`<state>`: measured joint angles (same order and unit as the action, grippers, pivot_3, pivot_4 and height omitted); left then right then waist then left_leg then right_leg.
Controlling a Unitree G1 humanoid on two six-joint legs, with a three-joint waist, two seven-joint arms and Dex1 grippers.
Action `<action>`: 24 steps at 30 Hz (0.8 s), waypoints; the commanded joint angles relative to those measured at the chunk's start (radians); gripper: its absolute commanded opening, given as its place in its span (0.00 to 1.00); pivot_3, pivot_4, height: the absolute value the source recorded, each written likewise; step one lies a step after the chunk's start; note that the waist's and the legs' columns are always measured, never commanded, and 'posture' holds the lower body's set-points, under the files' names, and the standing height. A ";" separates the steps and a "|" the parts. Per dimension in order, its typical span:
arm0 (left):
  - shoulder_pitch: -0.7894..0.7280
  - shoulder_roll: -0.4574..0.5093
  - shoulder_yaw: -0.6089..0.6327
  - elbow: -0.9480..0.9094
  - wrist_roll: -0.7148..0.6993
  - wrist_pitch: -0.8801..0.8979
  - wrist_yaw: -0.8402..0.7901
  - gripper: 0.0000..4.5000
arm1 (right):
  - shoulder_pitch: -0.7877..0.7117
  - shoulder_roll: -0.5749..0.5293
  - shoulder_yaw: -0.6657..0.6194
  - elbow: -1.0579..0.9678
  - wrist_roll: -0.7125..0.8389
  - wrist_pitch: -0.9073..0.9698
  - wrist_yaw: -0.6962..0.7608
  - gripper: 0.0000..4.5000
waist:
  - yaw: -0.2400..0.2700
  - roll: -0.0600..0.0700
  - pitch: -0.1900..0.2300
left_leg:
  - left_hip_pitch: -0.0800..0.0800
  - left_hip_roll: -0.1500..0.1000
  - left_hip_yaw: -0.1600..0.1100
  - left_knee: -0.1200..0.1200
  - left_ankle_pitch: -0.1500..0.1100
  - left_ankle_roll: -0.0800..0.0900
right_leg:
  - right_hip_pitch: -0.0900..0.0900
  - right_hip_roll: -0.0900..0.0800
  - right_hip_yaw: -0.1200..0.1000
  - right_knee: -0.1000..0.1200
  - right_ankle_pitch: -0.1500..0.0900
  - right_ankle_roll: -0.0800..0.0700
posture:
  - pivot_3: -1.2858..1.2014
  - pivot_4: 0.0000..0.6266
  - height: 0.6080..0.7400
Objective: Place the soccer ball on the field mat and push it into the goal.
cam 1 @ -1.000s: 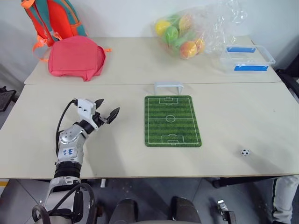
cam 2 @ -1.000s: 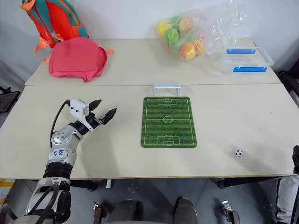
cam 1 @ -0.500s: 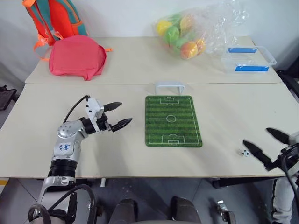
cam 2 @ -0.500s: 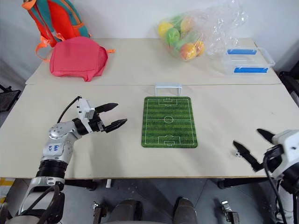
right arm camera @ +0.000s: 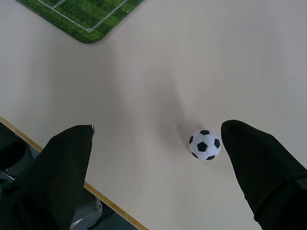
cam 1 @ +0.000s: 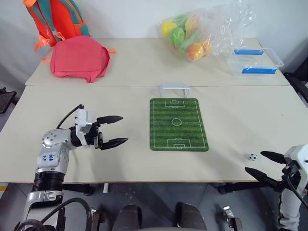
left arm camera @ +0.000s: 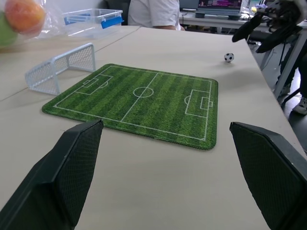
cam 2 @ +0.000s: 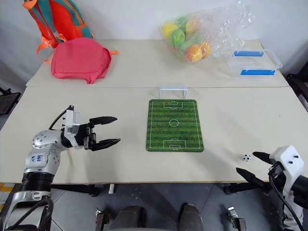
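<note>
The tiny white soccer ball with black patches (cam 1: 252, 157) lies on the bare pale beige bench (cam 1: 240, 120) near its front right edge, well apart from the flat green striped field mat with white pitch lines (cam 1: 178, 124). The right gripper (cam 1: 262, 164), released with its two black fingers spread wide, sits at the bench's front edge just beside the ball; in the right wrist view the ball (right arm camera: 205, 144) lies close against the inner side of one finger (right arm camera: 261, 165), whether touching cannot be told, and far from the other. The left gripper (cam 1: 117, 130), likewise released and holding nothing, hangs over the bench to the left of the mat, fingers pointing toward it. The small low white plastic goal frame (cam 1: 174, 89) stands at the mat's far short edge. Behind it lie a pink fabric bag (cam 1: 79, 57), a clear plastic sack of coloured fruit (cam 1: 192, 33) and a clear box with blue clips (cam 1: 254, 60).
</note>
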<state>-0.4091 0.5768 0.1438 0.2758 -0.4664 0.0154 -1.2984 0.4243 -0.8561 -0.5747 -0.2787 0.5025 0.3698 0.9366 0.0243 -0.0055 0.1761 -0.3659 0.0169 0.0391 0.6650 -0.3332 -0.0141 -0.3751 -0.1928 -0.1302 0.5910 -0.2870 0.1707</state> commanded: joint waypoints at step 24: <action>-0.003 0.003 0.019 -0.062 -0.021 -0.008 0.044 1.00 | -0.216 0.016 0.118 0.177 -0.090 -0.053 -0.027 0.19 | -0.001 0.000 0.000 | -0.001 0.000 0.000 0.003 0.000 0.000 | 0.000 0.000 0.000 -0.001 0.004 0.001 | 0.52 0.24 1.00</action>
<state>-0.3952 0.5849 0.1580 0.2143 -0.4683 0.0267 -1.2423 0.2120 -0.8188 -0.4107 -0.0510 0.3958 0.3033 0.9173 0.0231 -0.0054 0.1760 -0.3674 0.0170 0.0395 0.6684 -0.3331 -0.0140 -0.3751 -0.1928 -0.1302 0.5905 -0.2830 0.1716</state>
